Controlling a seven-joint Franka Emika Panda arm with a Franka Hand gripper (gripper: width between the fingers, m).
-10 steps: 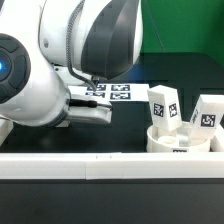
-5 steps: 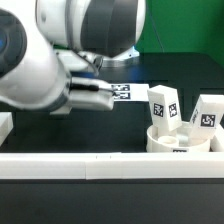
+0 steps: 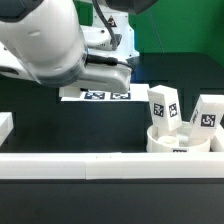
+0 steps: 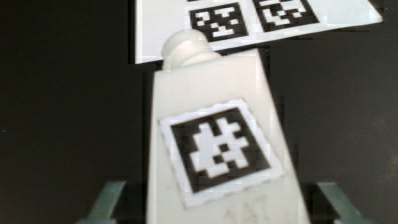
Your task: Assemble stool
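Fingers (image 4: 116,200) of the gripper (image 4: 222,198) flank a tagged leg (image 4: 210,130), clamped between them. Beyond its tip lies the marker board (image 4: 231,25). In exterior view, seat (image 3: 180,140) sits at 4 o'clock.

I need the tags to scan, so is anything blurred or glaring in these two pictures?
Exterior view: the arm close to the lens is soft, the standing leg by the seat crisper. Wrist view: the leg block is slightly soft, its tag fuzzy-edged; no glare.
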